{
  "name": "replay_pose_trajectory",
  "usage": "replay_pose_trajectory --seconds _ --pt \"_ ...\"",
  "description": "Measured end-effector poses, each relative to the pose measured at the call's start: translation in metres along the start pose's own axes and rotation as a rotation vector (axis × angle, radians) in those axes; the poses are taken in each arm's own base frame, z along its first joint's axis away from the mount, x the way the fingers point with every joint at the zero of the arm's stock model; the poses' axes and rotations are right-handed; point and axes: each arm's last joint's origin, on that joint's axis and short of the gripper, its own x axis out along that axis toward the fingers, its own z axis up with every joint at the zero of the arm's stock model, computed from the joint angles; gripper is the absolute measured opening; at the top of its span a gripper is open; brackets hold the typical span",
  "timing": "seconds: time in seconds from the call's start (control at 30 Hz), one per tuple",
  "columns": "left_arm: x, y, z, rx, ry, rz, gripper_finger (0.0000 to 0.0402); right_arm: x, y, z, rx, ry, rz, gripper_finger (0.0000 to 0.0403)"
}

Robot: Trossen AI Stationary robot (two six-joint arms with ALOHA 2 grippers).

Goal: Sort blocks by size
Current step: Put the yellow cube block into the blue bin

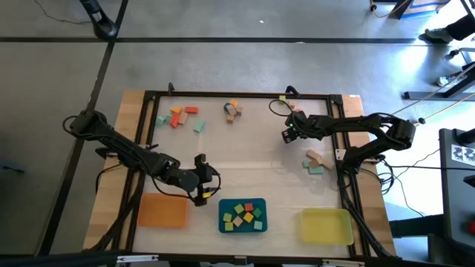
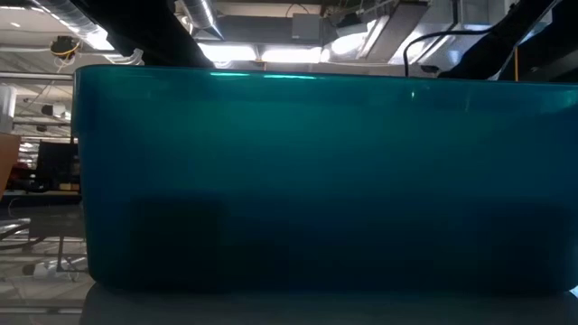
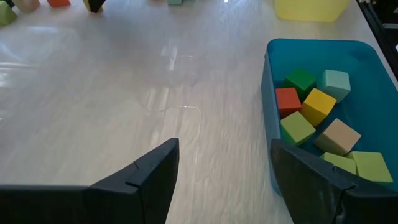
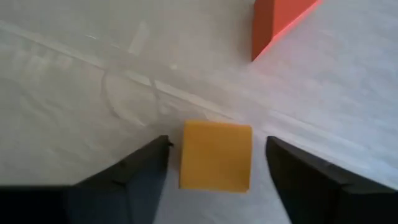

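My right gripper [image 1: 287, 134] points down at the table's far right part, open. In the right wrist view its fingers stand on either side of a yellow cube block [image 4: 216, 155] that rests flat on the table, with a narrow gap on each side. An orange block [image 4: 280, 22] lies just beyond. My left gripper [image 1: 202, 180] hangs open with nothing between its fingers, over bare table beside the teal tray [image 3: 268, 124]. That tray holds several blocks [image 3: 317, 124]. More blocks lie loose at the far left [image 1: 179, 115], far middle [image 1: 234, 111] and right [image 1: 315, 163].
An orange tray [image 1: 161, 211] sits at the near left and a yellow tray [image 1: 326, 226] at the near right, with the teal tray [image 1: 223, 205] between them. In the low view the teal tray's wall [image 2: 316, 181] fills the picture. A dark frame [image 1: 237, 94] borders the table.
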Motion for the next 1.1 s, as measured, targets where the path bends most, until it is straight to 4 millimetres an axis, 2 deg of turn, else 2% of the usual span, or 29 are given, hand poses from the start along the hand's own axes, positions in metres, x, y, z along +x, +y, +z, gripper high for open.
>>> replay_pose_trajectory --seconds 0.2,0.33,0.43,0.67,0.9,1.1 --pt "0.000 0.000 0.000 0.000 0.000 0.000 0.0237 0.000 0.001 0.000 -0.031 -0.001 0.010 0.0131" --pt "0.000 0.000 0.000 0.001 0.000 0.000 0.0237 -0.001 0.002 0.000 -0.079 -0.004 0.019 0.0131" --pt "0.000 0.000 0.000 0.000 0.000 0.000 0.0237 -0.008 0.010 0.001 -0.126 -0.023 0.058 0.0131" --pt "0.000 0.000 0.000 0.001 0.000 0.000 0.0237 -0.049 0.050 0.001 -0.242 -0.143 0.306 0.0131" --pt "0.000 0.000 0.000 0.001 0.000 0.000 0.0237 -0.089 0.097 -0.030 -0.434 -0.192 0.641 0.0133" --pt "0.000 0.000 0.000 0.000 -0.002 0.000 0.0237 -0.120 0.124 -0.065 -0.575 -0.245 0.888 0.0134"
